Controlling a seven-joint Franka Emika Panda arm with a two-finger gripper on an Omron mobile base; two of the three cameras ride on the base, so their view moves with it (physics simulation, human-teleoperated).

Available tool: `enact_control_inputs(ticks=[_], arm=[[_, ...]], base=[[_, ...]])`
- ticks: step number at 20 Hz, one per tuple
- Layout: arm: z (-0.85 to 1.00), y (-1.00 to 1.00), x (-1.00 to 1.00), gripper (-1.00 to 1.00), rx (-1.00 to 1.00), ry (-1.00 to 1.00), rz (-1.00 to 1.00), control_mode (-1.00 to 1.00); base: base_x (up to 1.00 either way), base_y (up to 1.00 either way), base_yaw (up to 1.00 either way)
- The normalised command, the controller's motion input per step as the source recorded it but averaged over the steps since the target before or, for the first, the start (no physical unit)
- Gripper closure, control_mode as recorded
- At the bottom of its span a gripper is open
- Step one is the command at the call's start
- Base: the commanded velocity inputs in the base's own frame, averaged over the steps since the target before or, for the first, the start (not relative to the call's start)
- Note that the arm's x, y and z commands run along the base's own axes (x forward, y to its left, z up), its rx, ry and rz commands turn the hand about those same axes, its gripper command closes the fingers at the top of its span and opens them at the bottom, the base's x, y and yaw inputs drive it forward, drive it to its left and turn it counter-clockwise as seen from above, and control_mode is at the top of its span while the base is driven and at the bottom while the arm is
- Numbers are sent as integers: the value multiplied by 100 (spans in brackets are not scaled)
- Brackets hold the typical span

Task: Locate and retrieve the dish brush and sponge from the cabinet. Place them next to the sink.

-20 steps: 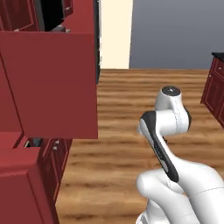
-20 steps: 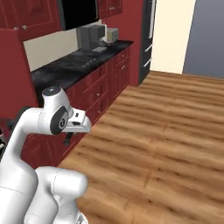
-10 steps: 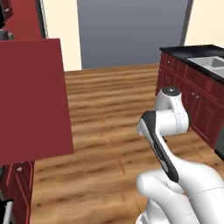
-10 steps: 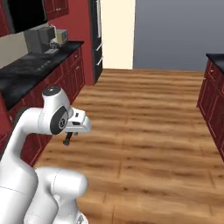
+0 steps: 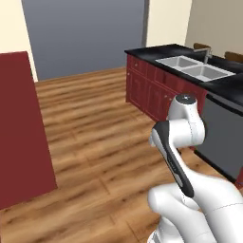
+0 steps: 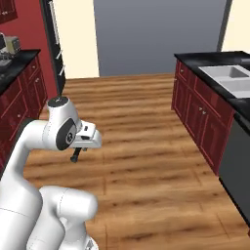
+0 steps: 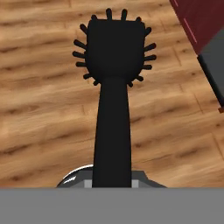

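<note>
Carrying the dish brush out ahead of the hand, its black handle running straight away from the fingers and its bristled head at the far end, hanging over bare wooden floor. Clamping narrowly on the handle's near end, with the fingertips showing on either side of the handle in the hand view, and the grip is being judged from the brush sitting rigid along the hand's axis. Pointing downward from the gripper, clear of the arm's own links. Lying well apart from the sink, which is sitting in the black counter off to the robot's right, beyond the red cupboards. Needing, by this reading, a long carry rightward before the brush can be laid on the counter beside the basins.
</note>
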Motion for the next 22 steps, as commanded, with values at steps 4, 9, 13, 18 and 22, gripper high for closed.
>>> enact_control_inputs(ticks=[4, 9, 13, 18, 22], arm=[[0, 0, 0, 100, 0, 0, 0, 100], [0, 0, 0, 100, 0, 0, 0, 100], [0, 0, 0, 100, 0, 0, 0, 100], [0, 0, 0, 100, 0, 0, 0, 100], [0, 0, 0, 100, 0, 0, 0, 100]], base=[[5, -5, -40], [32, -7, -27], [63, -4, -14], [67, -12, -11], [60, -25, -13]])
